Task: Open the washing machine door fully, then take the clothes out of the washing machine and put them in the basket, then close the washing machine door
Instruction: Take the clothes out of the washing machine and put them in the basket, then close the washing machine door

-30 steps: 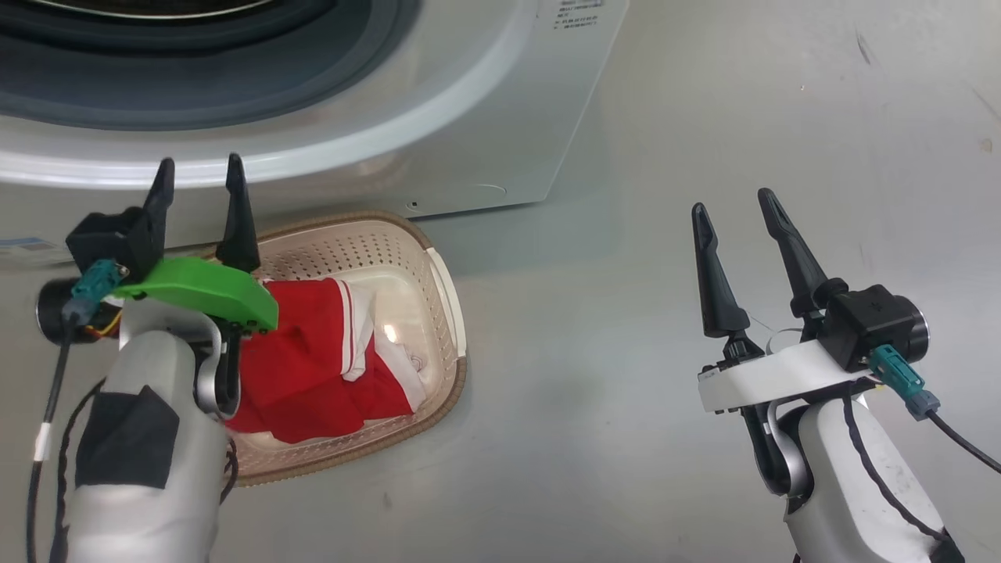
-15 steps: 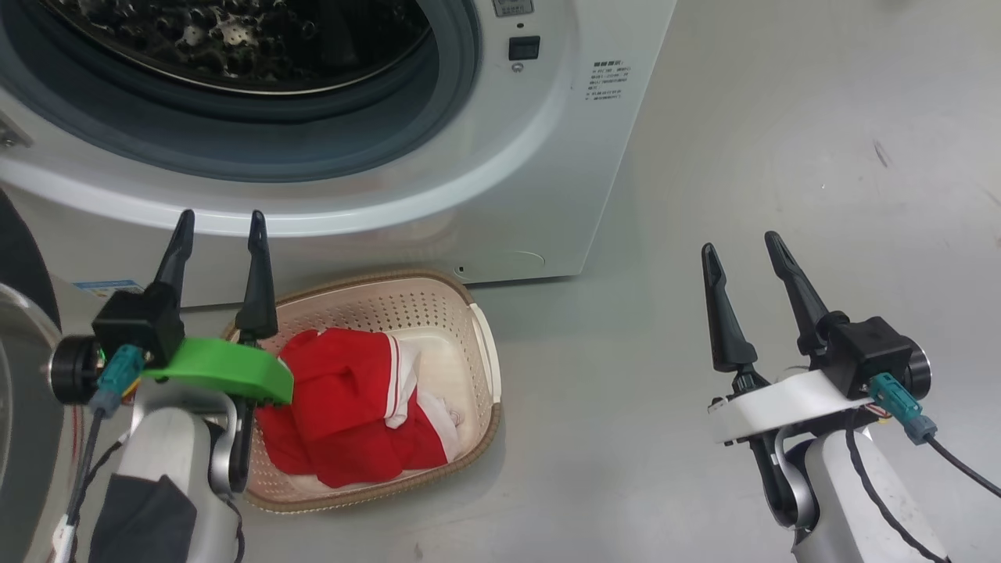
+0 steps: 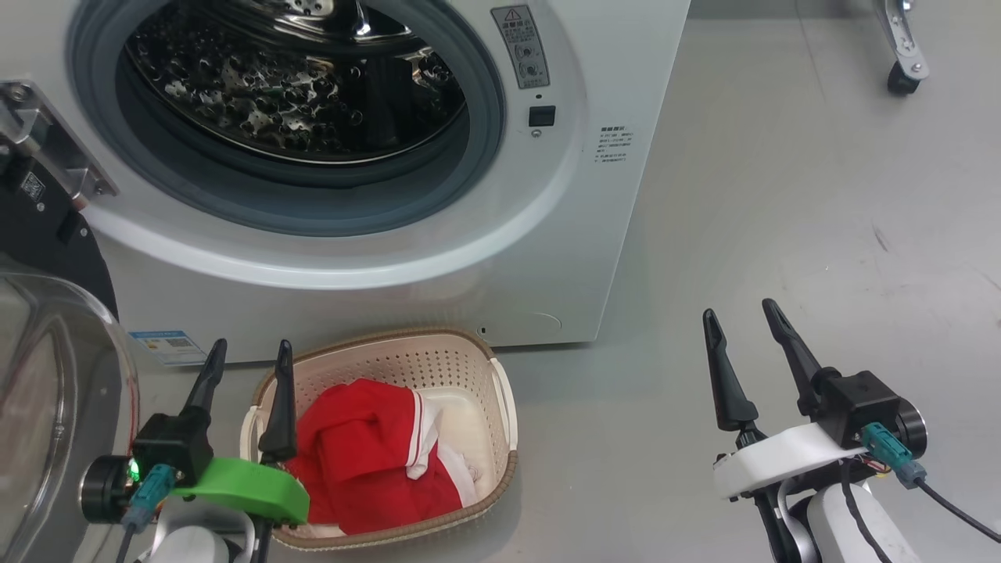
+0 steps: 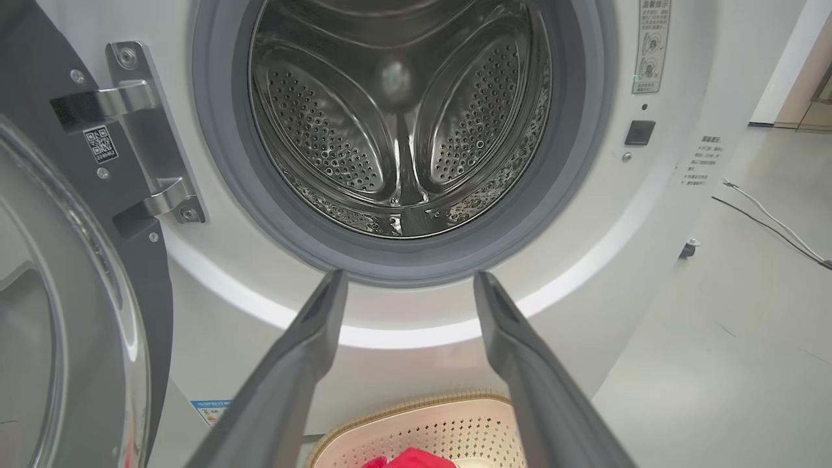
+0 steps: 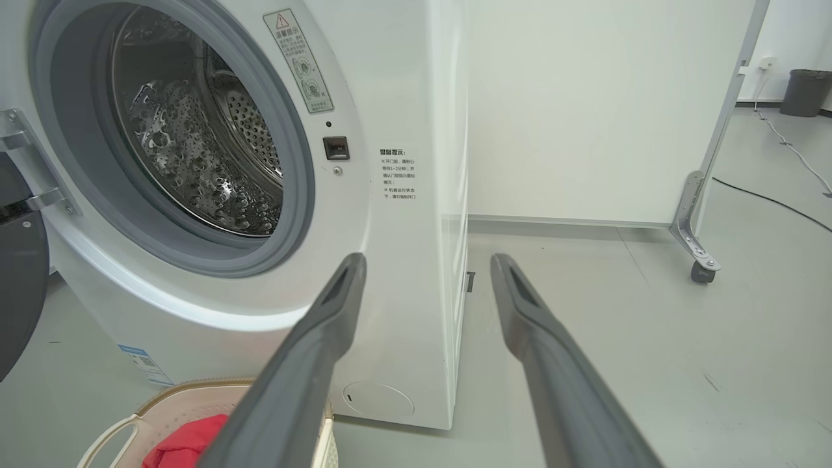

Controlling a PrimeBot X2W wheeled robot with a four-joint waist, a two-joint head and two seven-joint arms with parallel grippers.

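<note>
Though both agape, left pincer, right pincer; one basket, one garment.

Cut off at left edge: round glossy black door with clear glass bowl. Partly hidden lower left behind green plastic bracket: bright red fabric garment.

Drum opening clear; door stands open at left (beside left tool); basket occupies floor below.
</note>
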